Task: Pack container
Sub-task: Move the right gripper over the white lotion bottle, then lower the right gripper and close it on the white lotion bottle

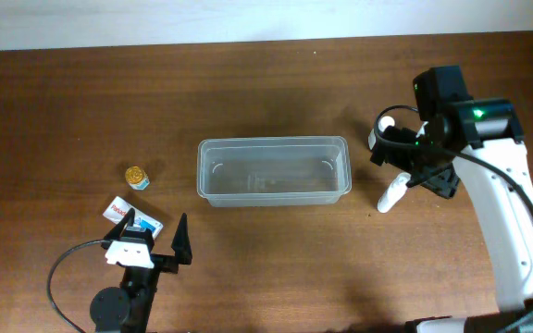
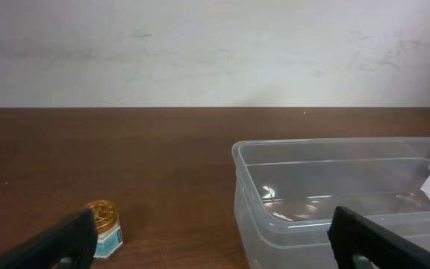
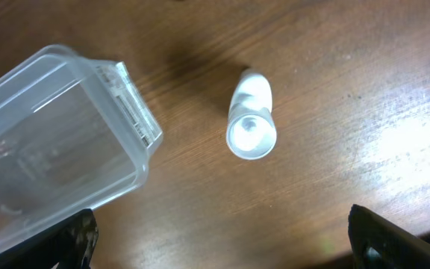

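Observation:
The clear plastic container (image 1: pixel 273 141) sits mid-table with nothing visible inside; it also shows in the left wrist view (image 2: pixel 290 217) and the right wrist view (image 3: pixel 129 112). A white bottle (image 1: pixel 390 195) stands on the wood just right of it, also in the right wrist view (image 3: pixel 251 127). A small gold-lidded jar (image 1: pixel 136 177) stands left of the container, also in the left wrist view (image 2: pixel 104 223). My right gripper (image 1: pixel 413 166) hovers open above the white bottle (image 3: pixel 222 246). My left gripper (image 1: pixel 153 237) is open and empty near the front left (image 2: pixel 215 250).
A flat white, red and blue packet (image 1: pixel 133 216) lies under my left gripper's left finger. A second small white round object (image 1: pixel 384 124) sits beside my right gripper. The table's far edge meets a pale wall (image 2: pixel 215 52).

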`<state>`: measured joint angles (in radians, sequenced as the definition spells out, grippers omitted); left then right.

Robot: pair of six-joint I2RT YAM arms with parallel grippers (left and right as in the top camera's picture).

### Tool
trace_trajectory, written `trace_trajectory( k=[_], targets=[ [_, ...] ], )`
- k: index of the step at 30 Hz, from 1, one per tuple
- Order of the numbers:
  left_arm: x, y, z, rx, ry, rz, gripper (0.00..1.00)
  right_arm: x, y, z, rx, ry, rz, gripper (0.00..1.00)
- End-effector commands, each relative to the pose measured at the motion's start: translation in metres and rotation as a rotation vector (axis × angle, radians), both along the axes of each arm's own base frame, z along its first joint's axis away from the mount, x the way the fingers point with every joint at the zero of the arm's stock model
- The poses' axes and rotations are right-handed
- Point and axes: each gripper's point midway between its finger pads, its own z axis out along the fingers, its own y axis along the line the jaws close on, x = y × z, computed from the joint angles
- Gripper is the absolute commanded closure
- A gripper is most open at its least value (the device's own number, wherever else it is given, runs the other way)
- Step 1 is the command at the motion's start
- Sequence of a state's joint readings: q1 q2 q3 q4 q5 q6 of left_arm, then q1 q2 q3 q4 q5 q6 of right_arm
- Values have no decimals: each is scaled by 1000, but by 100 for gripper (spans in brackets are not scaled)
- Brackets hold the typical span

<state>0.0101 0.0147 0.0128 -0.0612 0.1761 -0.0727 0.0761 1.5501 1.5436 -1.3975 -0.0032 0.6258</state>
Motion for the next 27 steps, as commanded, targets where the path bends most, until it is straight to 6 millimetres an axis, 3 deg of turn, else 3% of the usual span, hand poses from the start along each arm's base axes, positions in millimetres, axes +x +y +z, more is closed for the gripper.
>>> trace_trajectory(
  k=[1,14,27],
  targets=[
    [0,2,-1,-2,-1,10,1,3,-7,-9,-19,32,-75,2],
    [0,2,-1,-2,-1,10,1,-2,-16,-59,-36,120,-82,1],
    [0,2,-1,-2,-1,10,1,12,-20,-96,-46,53,-9,0]
  ],
)
